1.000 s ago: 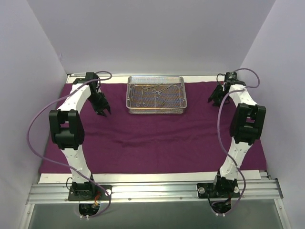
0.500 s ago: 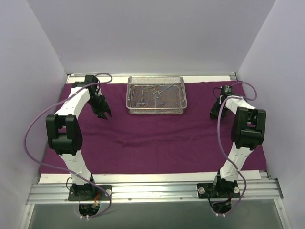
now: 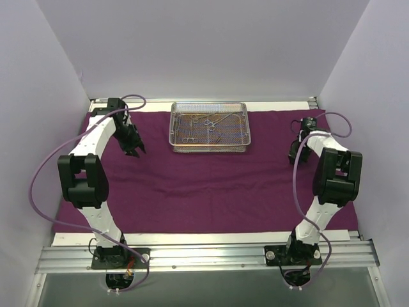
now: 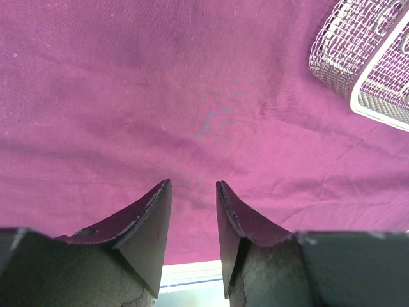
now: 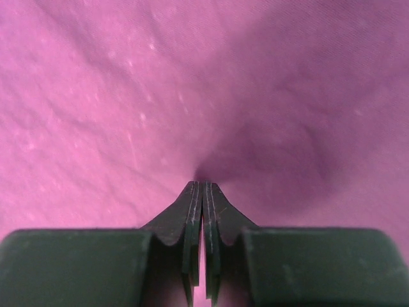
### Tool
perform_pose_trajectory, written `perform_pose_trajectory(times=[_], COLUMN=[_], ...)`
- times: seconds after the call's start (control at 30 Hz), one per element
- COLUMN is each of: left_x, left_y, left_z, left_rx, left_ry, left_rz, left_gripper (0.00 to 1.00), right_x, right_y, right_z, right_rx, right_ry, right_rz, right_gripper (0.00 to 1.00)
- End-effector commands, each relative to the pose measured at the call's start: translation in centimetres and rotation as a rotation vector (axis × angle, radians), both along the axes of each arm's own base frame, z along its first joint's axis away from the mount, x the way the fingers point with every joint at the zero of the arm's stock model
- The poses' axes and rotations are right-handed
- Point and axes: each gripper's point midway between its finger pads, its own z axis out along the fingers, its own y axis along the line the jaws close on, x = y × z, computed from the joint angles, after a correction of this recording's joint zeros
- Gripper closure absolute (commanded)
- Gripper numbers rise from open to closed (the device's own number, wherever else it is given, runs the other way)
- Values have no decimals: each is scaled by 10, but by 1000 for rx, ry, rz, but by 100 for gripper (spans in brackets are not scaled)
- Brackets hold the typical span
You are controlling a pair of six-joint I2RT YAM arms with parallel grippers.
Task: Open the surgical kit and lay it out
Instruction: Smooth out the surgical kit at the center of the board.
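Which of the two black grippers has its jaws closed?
The right gripper: its jaws are shut, empty, low over the dark purple cloth wrap. The left gripper is open, with a clear gap.

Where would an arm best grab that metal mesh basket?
Probably the left short wall of the wire-mesh tray, from straight above, one finger inside and one outside: the wall is thin and upright, the forceps lie mid-tray, and the open left gripper is nearest.
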Motion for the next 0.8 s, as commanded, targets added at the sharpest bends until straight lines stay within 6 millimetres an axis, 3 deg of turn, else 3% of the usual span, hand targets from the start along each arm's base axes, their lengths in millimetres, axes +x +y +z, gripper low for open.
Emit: perform_pose_trajectory(times=[0.0,0.1,0.13,0.2,0.23,0.33,0.37,0.6,0.77], left_x=[-3,-15,-18,-27,-29,-35,-36,-37,-34], left_y=[2,1,0,-1,-1,-1,-2,-3,-4], left_z=[29,24,24,21,21,21,21,29,36], left_rx=[2,-3,-8,-13,-18,-17,-20,-26,-32], left_ry=[-76,-66,-65,-57,-57,-52,-51,-59,-72], left_rz=[-24,-22,-22,-19,-20,-22,-24,-43,-54], left_gripper=[57,57,57,57,57,57,57,55,55], right_x=[0,-15,-21,-39,-59,-81,-94,-130,-149], right_y=[2,21,38,54,63,74,76,73,65], right_z=[63,83,85,90,77,70,54,-5,-24], right_rx=[-62,-52,-9,37,76,130,151,171,142], right_ry=[-52,-57,-62,-68,-31,-63,-38,93,200], right_rz=[59,112,139,147,123,79,60,-13,-106], right_gripper=[94,86,85,84,84,97,100,100,100])
